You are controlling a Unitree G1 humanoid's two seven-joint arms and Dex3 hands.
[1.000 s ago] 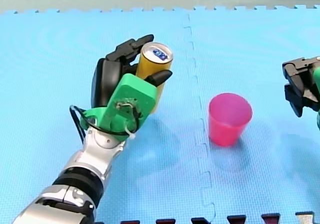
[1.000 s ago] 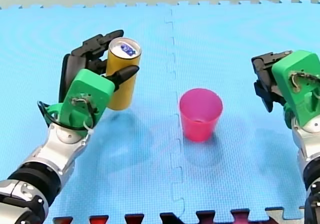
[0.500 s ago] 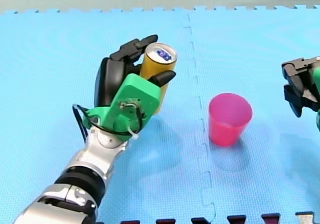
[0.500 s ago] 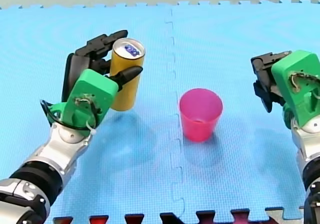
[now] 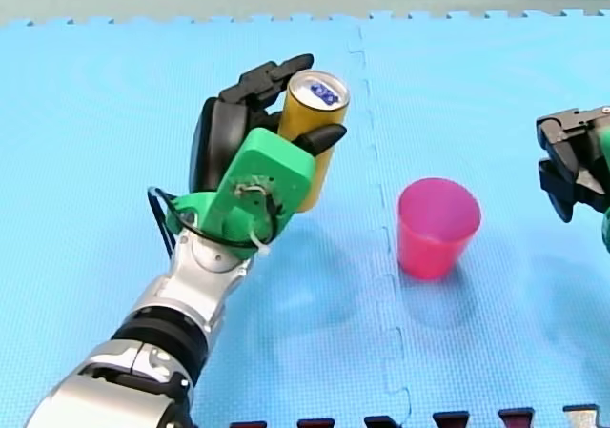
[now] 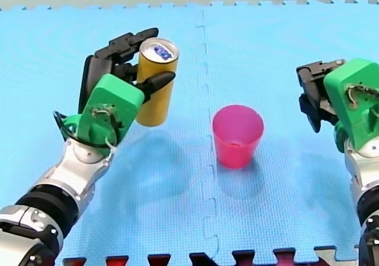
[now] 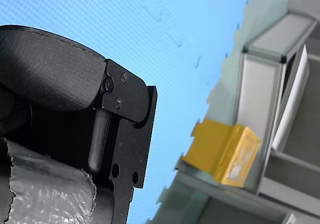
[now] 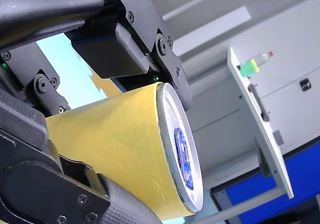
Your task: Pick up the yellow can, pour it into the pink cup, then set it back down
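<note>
My left hand (image 5: 276, 113) is shut on the yellow can (image 5: 312, 132), which has a silver top with a blue mark and hangs lifted above the blue foam mat, tilted slightly toward the right. In the second wrist view the can (image 8: 120, 149) sits between black fingers (image 8: 115, 49). The pink cup (image 5: 437, 226) stands upright on the mat to the right of the can, apart from it. My right hand (image 6: 317, 97) hovers at the right edge, to the right of the cup, holding nothing.
The blue foam mat (image 5: 114, 113) covers the work surface, with a seam (image 5: 376, 209) running between the can and the cup. Red and dark pieces (image 6: 177, 259) line the near edge. A yellow box (image 7: 222, 151) sits on a grey shelf in the first wrist view.
My left hand has carried the yellow can upward and a little to the right, toward the cup. The cup and my right hand have stayed put.
</note>
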